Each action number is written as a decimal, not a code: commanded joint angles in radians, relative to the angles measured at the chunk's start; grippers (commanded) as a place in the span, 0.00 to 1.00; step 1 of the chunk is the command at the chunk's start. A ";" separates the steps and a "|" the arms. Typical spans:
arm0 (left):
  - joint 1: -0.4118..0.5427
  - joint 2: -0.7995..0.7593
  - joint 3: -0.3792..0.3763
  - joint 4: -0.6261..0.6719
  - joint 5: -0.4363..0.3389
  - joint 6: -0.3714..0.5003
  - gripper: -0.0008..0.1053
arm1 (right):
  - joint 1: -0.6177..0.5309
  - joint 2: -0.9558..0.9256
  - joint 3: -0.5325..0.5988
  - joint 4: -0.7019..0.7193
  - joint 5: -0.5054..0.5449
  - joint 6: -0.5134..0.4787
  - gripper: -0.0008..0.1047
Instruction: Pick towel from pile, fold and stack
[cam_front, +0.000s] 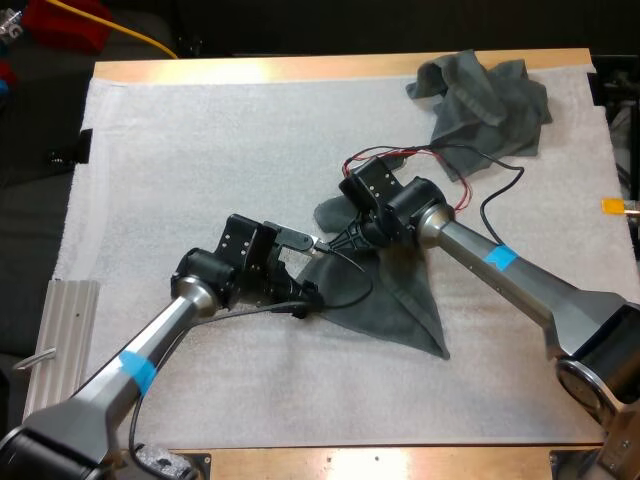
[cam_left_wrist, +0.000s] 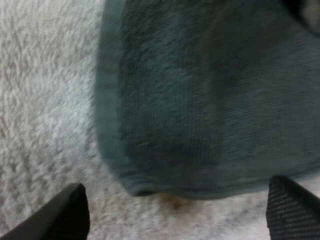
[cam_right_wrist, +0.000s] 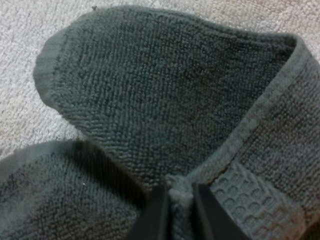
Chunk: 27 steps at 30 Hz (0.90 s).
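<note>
One towel (cam_front: 400, 300) pinched in right jaws — left jaws apart at corner.

The wooden surface (cam_front: 330, 68) carries a white mat (cam_front: 200, 150) over nearly all of it, and on the mat lie a spread towel (cam_front: 400, 300) near the middle and a crumpled towel (cam_front: 485, 100) at the far right corner.

Left arm (cam_front: 110, 385), lower left, and right arm (cam_front: 530, 285), right edge: silver tubes carrying blue tape bands, black joints. Left gripper (cam_left_wrist: 175, 212), right gripper (cam_right_wrist: 176, 210): showing black fingers.
</note>
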 joint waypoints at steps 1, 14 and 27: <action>-0.002 0.009 -0.002 -0.013 -0.023 -0.016 0.67 | -0.004 -0.009 -0.003 0.009 -0.007 -0.005 0.01; -0.002 0.101 -0.002 -0.116 -0.039 -0.082 0.43 | -0.004 -0.009 -0.003 0.009 -0.007 -0.005 0.01; -0.002 0.148 -0.002 -0.110 -0.029 -0.059 0.01 | -0.004 -0.009 -0.003 0.031 -0.007 -0.005 0.01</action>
